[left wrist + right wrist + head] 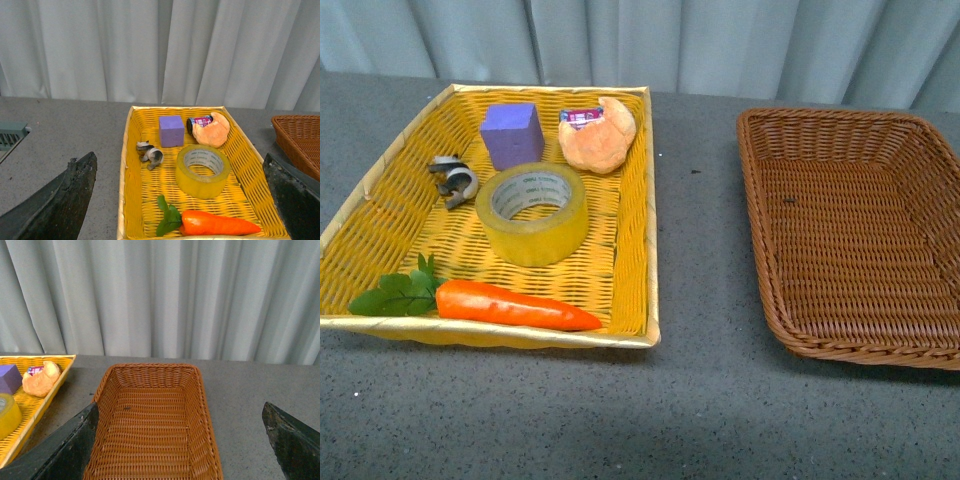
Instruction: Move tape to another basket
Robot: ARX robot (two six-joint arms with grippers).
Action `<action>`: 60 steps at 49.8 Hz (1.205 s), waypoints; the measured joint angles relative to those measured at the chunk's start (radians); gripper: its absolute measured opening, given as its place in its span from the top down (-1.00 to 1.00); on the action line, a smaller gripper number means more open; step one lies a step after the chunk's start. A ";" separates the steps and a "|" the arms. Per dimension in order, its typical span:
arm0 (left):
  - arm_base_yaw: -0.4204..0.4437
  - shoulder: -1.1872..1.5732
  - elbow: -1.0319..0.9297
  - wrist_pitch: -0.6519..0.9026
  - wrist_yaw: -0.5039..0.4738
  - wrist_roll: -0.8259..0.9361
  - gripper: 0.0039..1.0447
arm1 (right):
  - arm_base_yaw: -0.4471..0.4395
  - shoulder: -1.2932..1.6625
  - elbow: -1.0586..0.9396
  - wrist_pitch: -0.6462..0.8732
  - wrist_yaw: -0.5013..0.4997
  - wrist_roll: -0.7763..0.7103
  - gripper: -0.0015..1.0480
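1. Yellowish translucent tape lies flat with its white core opening upward, near the middle of the yellow basket. Nothing grips it.
2. A grey metal clip sits just beside the tape, toward the robot's left. A purple block stands behind the tape. An orange bread-like piece lies behind it and to the right, with a small red-and-white packet against that piece.
3. A carrot with green leaves lies along the near edge of the same basket, in front of the tape and apart from it.
4. The brown wicker basket sits to the robot's right of the yellow one, with a strip of grey table between them.
5. The left gripper is spread wide, its dark fingers at either side of the left wrist view. It holds nothing and hangs short of the yellow basket, and the tape shows ahead between the fingers.
6. The right gripper is likewise spread wide and holds nothing. Its fingers frame the brown basket.
7. A pale pleated curtain hangs behind the table.
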 joint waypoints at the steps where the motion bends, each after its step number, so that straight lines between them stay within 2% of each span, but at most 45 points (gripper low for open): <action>1: 0.000 0.000 0.000 0.000 0.000 0.000 -0.88 | 0.000 0.000 0.000 0.000 0.000 0.000 -0.82; 4: 0.000 0.000 0.000 0.000 0.000 0.000 -0.88 | 0.000 0.000 0.000 0.000 0.000 0.000 -0.82; 6: -0.029 0.027 0.018 -0.055 -0.109 -0.031 -0.88 | 0.000 0.000 0.000 0.000 0.000 0.000 -0.82; 8: -0.079 0.151 0.062 -0.128 -0.299 -0.090 -0.88 | 0.000 0.000 0.000 0.000 0.000 0.000 -0.82; 10: -0.077 0.241 0.073 -0.097 -0.340 -0.114 -0.88 | 0.000 -0.001 0.000 0.000 0.001 0.000 -0.82; 17: -0.027 0.539 0.148 0.099 -0.260 -0.182 -0.88 | -0.001 -0.001 0.000 0.000 0.000 0.000 -0.82; 22: -0.011 0.824 0.271 0.257 -0.203 -0.197 -0.88 | -0.001 -0.001 0.000 0.000 0.000 0.000 -0.82; 26: -0.010 1.018 0.368 0.321 -0.185 -0.198 -0.88 | -0.001 -0.001 0.000 0.000 0.000 0.000 -0.82; 31: -0.023 1.304 0.523 0.306 -0.157 -0.199 -0.88 | -0.001 -0.001 0.000 0.000 0.000 0.000 -0.82; 39: -0.058 1.641 0.787 0.179 -0.148 -0.246 -0.88 | -0.001 -0.001 0.000 0.000 0.000 0.000 -0.82; 51: -0.071 1.844 0.992 0.081 -0.171 -0.298 -0.88 | -0.001 -0.001 0.000 0.000 0.000 0.000 -0.82; 60: -0.081 1.917 1.056 -0.023 -0.151 -0.293 -0.88 | -0.001 -0.001 0.000 0.000 0.000 0.000 -0.82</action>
